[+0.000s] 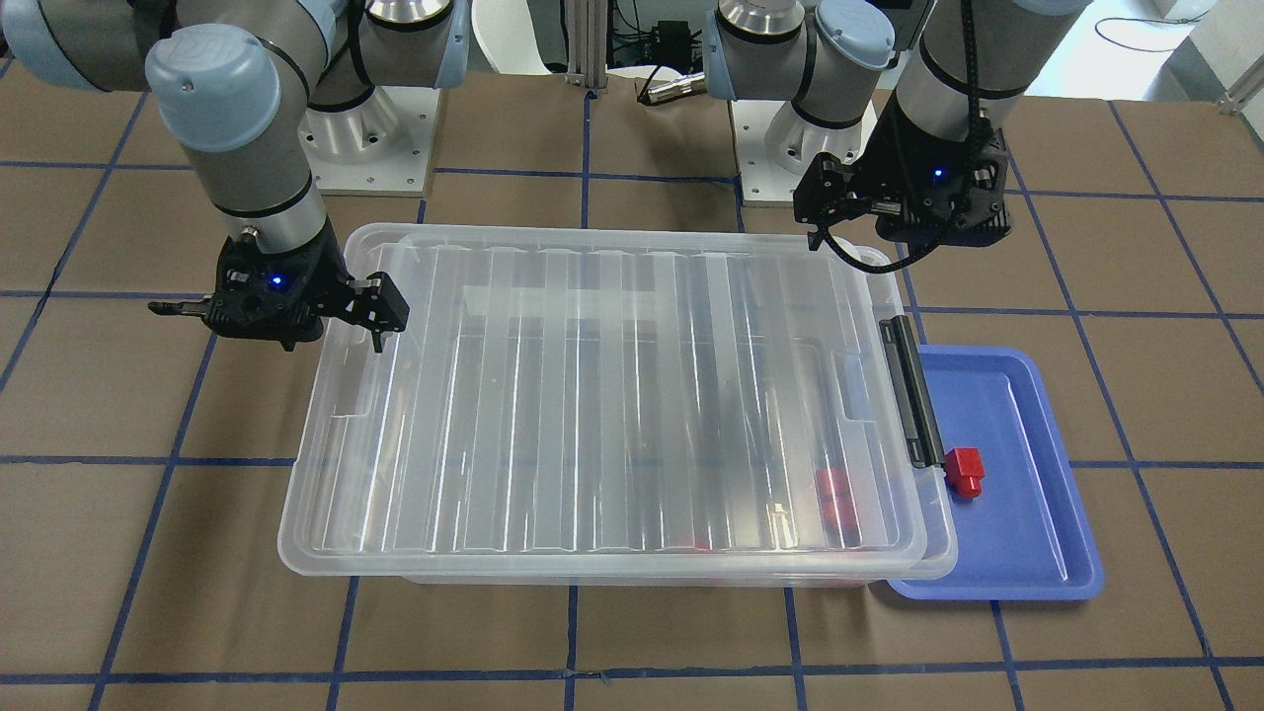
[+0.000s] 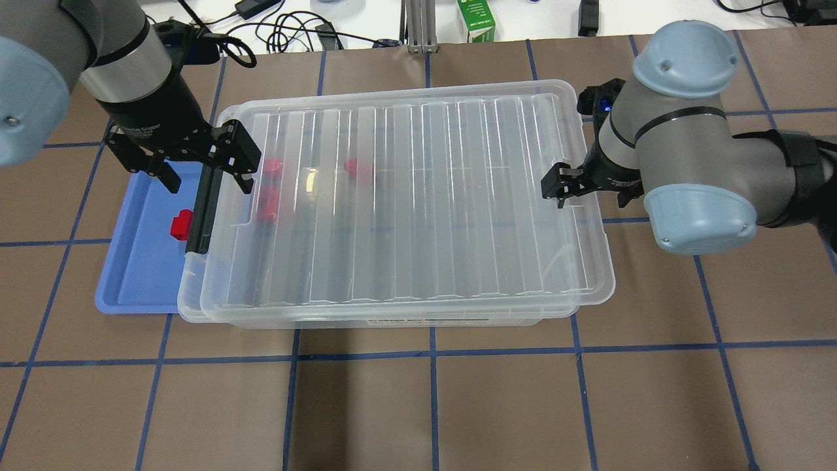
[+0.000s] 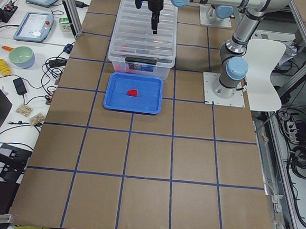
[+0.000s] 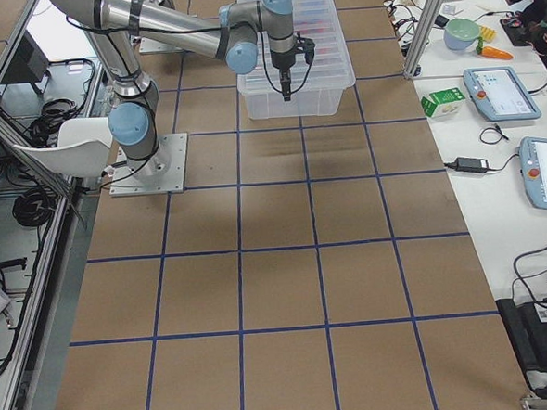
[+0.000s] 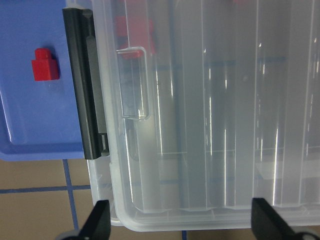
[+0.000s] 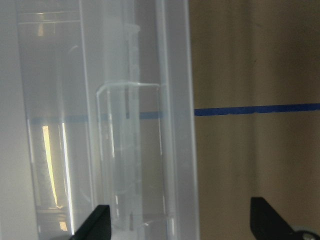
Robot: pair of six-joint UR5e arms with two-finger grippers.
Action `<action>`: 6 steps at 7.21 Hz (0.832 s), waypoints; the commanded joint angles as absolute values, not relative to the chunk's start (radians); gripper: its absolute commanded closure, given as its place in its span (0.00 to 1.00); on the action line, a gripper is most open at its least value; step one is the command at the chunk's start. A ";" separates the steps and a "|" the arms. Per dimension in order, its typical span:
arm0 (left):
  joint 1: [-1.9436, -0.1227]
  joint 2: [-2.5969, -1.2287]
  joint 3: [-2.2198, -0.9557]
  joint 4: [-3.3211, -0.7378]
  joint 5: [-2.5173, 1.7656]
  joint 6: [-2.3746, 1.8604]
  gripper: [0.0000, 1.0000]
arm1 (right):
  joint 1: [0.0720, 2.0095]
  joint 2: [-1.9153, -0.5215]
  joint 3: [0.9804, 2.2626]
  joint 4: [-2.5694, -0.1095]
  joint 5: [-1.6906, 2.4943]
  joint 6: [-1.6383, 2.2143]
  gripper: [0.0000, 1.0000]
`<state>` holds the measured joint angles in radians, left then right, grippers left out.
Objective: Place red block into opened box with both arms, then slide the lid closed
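The clear box point(image 2: 392, 320) stands mid-table with the ribbed lid point(image 2: 418, 196) lying on it, shifted slightly away from the black latch point(image 2: 199, 216), so a strip of rim shows there. Three red blocks point(image 2: 269, 165) show blurred through the lid near the latch end. Another red block point(image 2: 181, 224) lies on the blue tray point(image 2: 131, 275) beside the latch. My left gripper point(image 2: 204, 171) hovers open over the latch end, holding nothing. At the opposite short end my right gripper point(image 2: 575, 190) is open by the lid's handle recess point(image 6: 130, 150).
The blue tray point(image 1: 1027, 553) butts against the box's latch end. A green carton point(image 2: 475, 19) and cables lie beyond the table's far edge. Brown table with blue grid lines surrounds the box. Both arm bases point(image 1: 375, 148) stand behind the box.
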<state>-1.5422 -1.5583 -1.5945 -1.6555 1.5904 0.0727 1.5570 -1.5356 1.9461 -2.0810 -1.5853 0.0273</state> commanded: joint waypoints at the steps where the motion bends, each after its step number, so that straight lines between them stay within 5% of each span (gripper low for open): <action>1: -1.532 -1.548 -1.611 -1.654 1.589 0.072 0.00 | 1.537 -1.531 1.947 -2.091 -1.585 0.012 0.00; 6: -1.517 -1.543 -1.592 -1.632 1.589 0.086 0.00 | 1.462 -1.528 1.934 -2.085 -1.586 -0.050 0.00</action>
